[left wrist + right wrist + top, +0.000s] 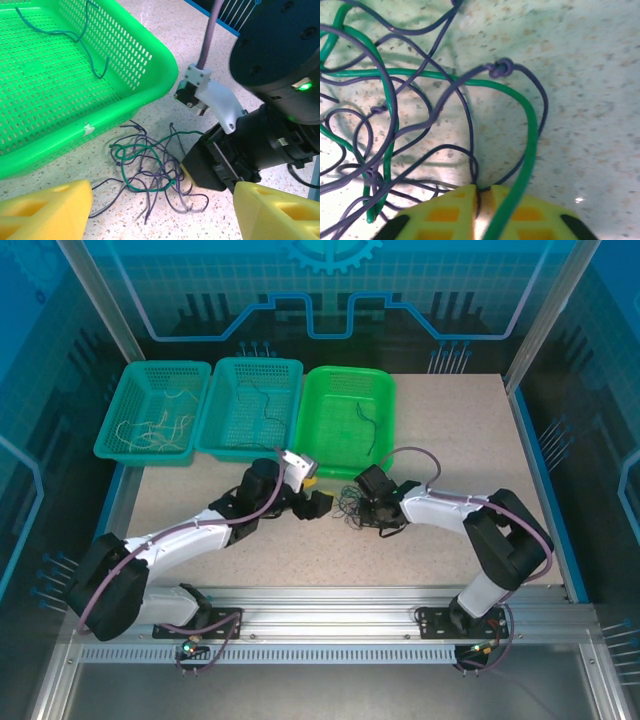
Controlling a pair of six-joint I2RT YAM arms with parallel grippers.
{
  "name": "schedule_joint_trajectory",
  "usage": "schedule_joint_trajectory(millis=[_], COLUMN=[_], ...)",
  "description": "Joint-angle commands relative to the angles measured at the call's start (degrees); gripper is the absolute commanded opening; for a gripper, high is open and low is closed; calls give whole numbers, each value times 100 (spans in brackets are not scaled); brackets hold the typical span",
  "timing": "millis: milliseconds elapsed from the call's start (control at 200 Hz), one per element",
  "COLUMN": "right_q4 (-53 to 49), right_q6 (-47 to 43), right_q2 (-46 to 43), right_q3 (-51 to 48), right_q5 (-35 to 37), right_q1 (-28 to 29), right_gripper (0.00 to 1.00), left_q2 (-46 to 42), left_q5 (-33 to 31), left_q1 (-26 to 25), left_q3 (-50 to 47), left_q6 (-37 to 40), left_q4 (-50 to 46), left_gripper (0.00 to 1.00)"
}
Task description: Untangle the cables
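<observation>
Right gripper (pixel 479 197) pinched shut on dark strand (pixel 471 150), seemingly single. Left gripper (pixel 162 207) spread wide, empty, flanking cables (pixel 145 165) heaped mid-tabletop, just beside green basket (pixel 155 90). Risk: pull drags whole heap, cinching knots.

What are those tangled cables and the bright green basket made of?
The cables look like thin plastic-coated wire: smooth, slightly glossy purple-blue and green skins that hold springy curls; any metal core is hidden. The green basket looks like moulded plastic: one uniform glossy colour, with a regular grid of holes.
</observation>
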Motion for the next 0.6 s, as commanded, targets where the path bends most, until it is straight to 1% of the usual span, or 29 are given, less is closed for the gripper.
schedule_joint_trajectory(millis=[0, 30, 55, 95, 165, 230, 325, 435, 495, 595], right_q4=[-475, -501, -506, -424, -117, 55, 105, -20, -32, -24], right_q6=[-106, -143, -173, -307, -597, -784, -973, -998, -970, -895], right_q2=[-368, -462, -544, -726, -1150, -1513, -1853, -1985, -2017, -2045], right_q3=[-235, -307, -360, -492, -780, -975, -1113, -1145, -1151, -1178], right_q5=[464, 490, 494, 437, 258, 108, 19, 57, 53, 52], right_q1=[33, 13, -9, -30, -32, -41, -56, -95, -111, -117], right_gripper=[6, 0, 0, 0, 0, 0, 0, 0, 0, 0], left_q2=[12, 74, 132, 261, 526, 798, 1210, 1665, 1910, 2224], left_q5=[-85, -81, -70, 11, 352, 633, 770, 1051, 1018, 846], left_q1=[83, 103, 127, 166, 199, 192, 57, -318, -445, -477], left_q3=[26, 76, 135, 250, 442, 492, 589, 837, 1012, 1311], left_q6=[-274, -380, -504, -742, -1053, -1383, -1805, -1722, -1680, -1567], left_q4=[11, -57, -124, -264, -417, -254, -97, -39, -236, -782], left_gripper=[76, 78, 83, 89, 92, 95, 95, 88, 87, 83])
